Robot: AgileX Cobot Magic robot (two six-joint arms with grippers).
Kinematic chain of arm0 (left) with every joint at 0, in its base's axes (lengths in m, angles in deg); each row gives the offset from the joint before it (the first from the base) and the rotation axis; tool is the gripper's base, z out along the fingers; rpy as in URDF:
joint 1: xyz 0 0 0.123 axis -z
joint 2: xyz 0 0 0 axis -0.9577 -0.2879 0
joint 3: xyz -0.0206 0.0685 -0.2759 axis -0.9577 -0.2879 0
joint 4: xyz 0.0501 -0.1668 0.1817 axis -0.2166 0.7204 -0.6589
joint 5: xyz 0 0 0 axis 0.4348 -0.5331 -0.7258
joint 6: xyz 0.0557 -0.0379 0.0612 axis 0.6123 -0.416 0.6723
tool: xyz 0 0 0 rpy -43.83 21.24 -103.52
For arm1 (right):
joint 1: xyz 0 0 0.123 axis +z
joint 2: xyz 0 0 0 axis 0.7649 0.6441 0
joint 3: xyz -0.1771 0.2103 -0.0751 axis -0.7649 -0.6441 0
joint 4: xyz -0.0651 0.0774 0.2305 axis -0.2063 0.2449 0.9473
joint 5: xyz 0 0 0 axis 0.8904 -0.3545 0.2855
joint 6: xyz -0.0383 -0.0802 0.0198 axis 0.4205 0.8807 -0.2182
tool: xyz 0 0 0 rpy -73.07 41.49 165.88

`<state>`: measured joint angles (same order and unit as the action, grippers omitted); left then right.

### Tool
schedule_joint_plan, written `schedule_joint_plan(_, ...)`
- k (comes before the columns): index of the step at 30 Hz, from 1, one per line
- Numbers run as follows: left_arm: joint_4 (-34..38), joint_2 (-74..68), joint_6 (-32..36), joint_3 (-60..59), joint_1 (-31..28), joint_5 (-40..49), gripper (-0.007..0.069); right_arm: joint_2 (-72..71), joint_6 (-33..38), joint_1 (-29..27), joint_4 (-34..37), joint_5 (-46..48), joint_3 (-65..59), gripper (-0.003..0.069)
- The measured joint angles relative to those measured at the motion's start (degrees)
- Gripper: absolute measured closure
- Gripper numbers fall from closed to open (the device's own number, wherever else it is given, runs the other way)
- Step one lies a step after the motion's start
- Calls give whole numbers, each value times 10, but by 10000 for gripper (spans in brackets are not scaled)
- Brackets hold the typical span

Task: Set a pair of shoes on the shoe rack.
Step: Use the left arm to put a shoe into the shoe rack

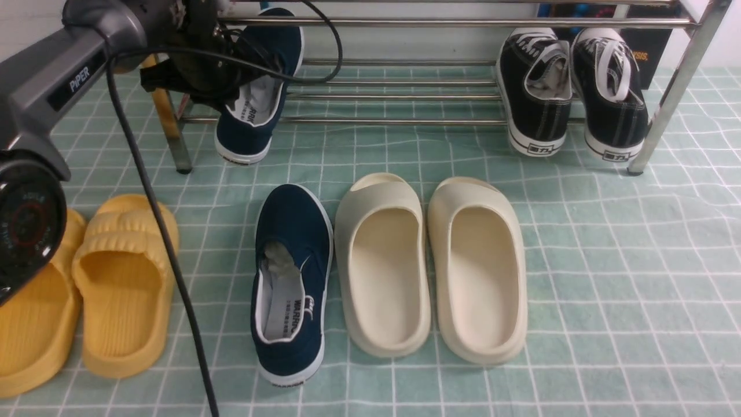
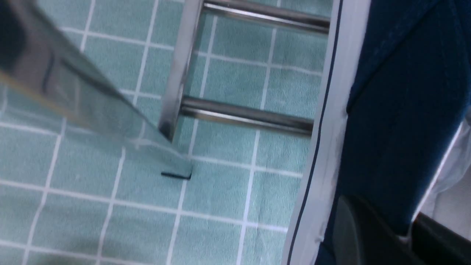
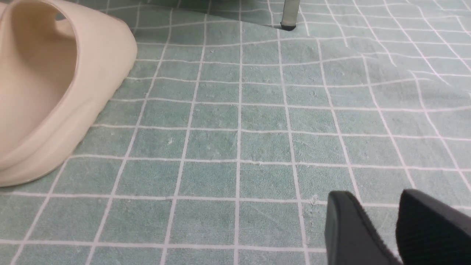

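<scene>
One navy-blue slip-on shoe hangs tilted at the left end of the chrome shoe rack, toe up by the top bar, heel near the floor. My left gripper is shut on its side wall. In the left wrist view, my left gripper pinches the navy canvas, beside the rack's bars. The second navy shoe lies on the floor mat in front. My right gripper hovers low over the mat, slightly open and empty; it is out of the front view.
Black lace-up sneakers lean on the rack's right end. Cream slides lie next to the floor shoe; one shows in the right wrist view. Yellow slides lie at the left. A black cable trails down from the left arm.
</scene>
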<state>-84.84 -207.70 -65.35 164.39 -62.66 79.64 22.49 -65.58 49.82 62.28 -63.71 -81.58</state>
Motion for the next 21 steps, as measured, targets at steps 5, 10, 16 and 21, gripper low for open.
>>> schedule_joint_plan(5,-3,-13,-12,4,0,-29,606,0,1,0,0,0,0,421)
schedule_joint_plan(10,-3,-20,-28,5,-1,-38,547,0,1,0,0,0,0,421)
schedule_joint_plan(16,1,-23,-47,8,-2,-60,344,0,1,0,0,0,0,421)
schedule_joint_plan(21,8,-10,-48,8,0,-49,214,0,1,0,0,0,0,421)
